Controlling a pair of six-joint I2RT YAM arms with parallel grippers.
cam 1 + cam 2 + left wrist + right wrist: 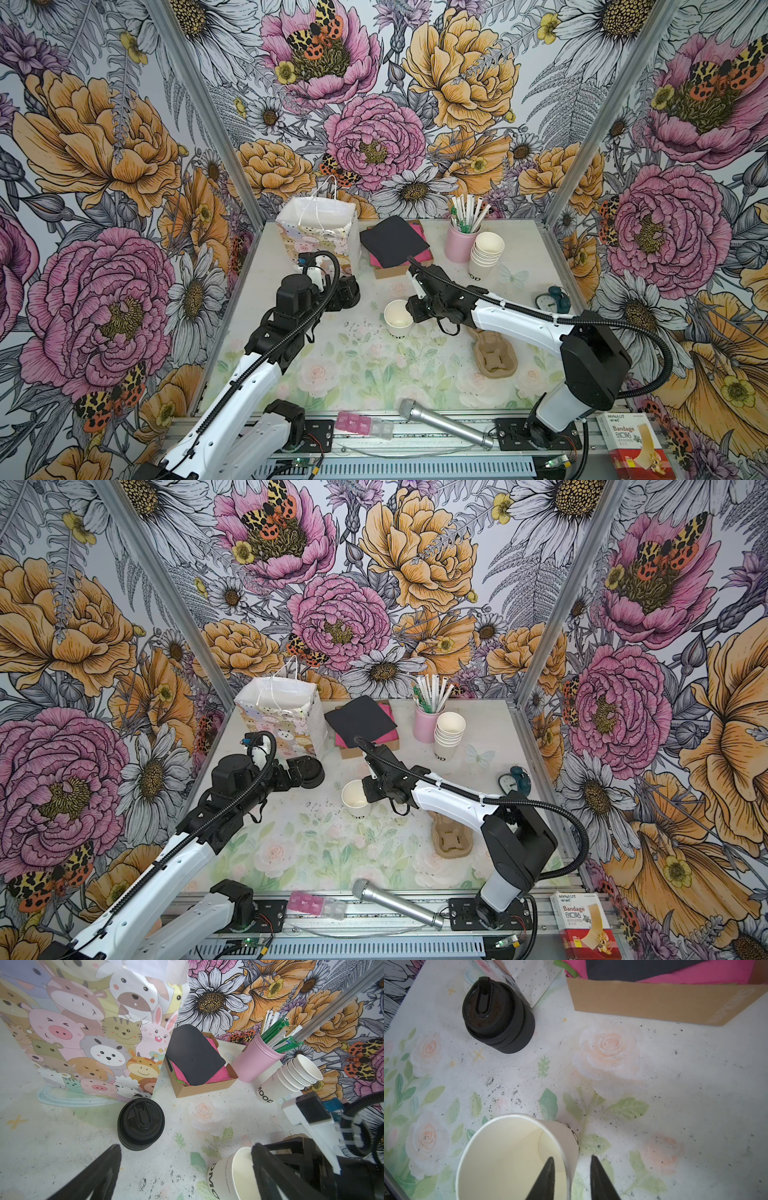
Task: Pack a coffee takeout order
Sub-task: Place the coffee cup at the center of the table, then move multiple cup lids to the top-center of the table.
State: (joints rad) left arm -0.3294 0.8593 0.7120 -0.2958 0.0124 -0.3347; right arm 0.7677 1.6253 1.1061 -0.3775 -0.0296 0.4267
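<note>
Now | right hand [571, 1156] slightly parted astride wall of white cup [500, 1153], not pinching | left hand [186, 1144] spread wide, empty, near black lids [141, 1124]

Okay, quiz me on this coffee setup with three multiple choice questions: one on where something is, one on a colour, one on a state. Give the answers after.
1. Where does the black napkin lie?
A. on the floor
B. on top of the pink napkins in the cardboard box
C. in a person's hand

2. What colour is the container holding the straws?
A. blue
B. yellow
C. pink

3. How does the single paper cup at mid-table stand?
A. upright, no lid
B. tipped on its side
C. upright, lidded

Answers:
1 B: it tops the pink pile in the box.
2 C: its wall is plain pink.
3 A: its open mouth faces up, and the stack of black lids sits apart from it.
</note>
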